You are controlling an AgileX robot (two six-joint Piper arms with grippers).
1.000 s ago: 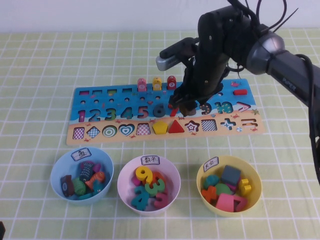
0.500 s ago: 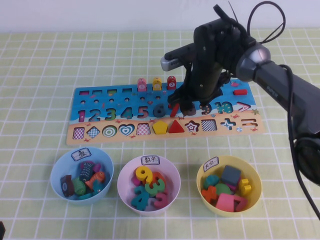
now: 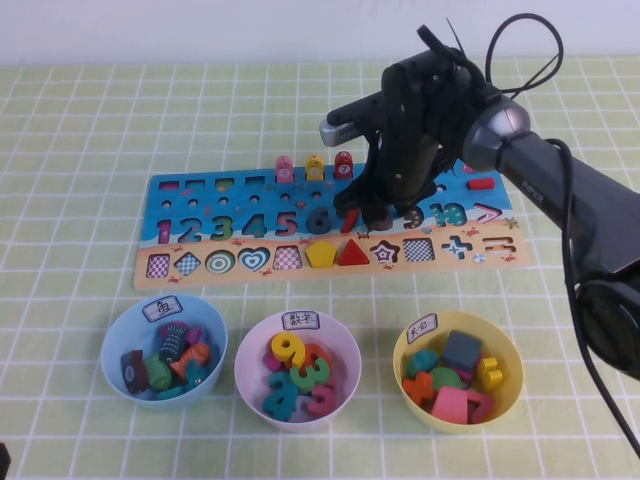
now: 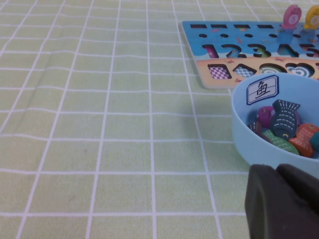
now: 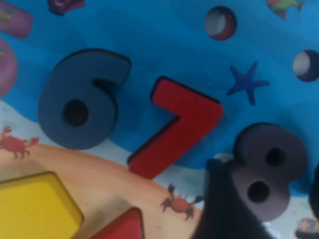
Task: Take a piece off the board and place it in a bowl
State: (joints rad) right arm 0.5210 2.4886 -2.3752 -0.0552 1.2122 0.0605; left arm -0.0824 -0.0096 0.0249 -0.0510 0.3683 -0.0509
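Observation:
The board (image 3: 250, 203) lies across the table's middle. The dark grey-brown 8 (image 5: 266, 169) sits in its slot, between the red 7 (image 5: 179, 127) and the right edge of the right wrist view. My right gripper (image 3: 378, 214) is down on the board and open, its fingers on either side of the 8 (image 5: 269, 199). One finger (image 5: 222, 209) touches the 8's side. The pale pink-white bowl (image 3: 250, 348) stands in front of the board and holds several numbers. My left gripper (image 4: 284, 204) is shut and empty, low over the table by the light blue bowl (image 4: 240, 127).
The light blue bowl (image 3: 113, 340) with fish pieces stands front left and the yellow bowl (image 3: 403, 345) with shape pieces front right. The dark blue-grey 6 (image 5: 79, 107) sits beside the 7. Three pegs (image 3: 314, 167) stand at the board's far edge.
My right gripper has come down onto the board, around the 8. The left arm has not moved.

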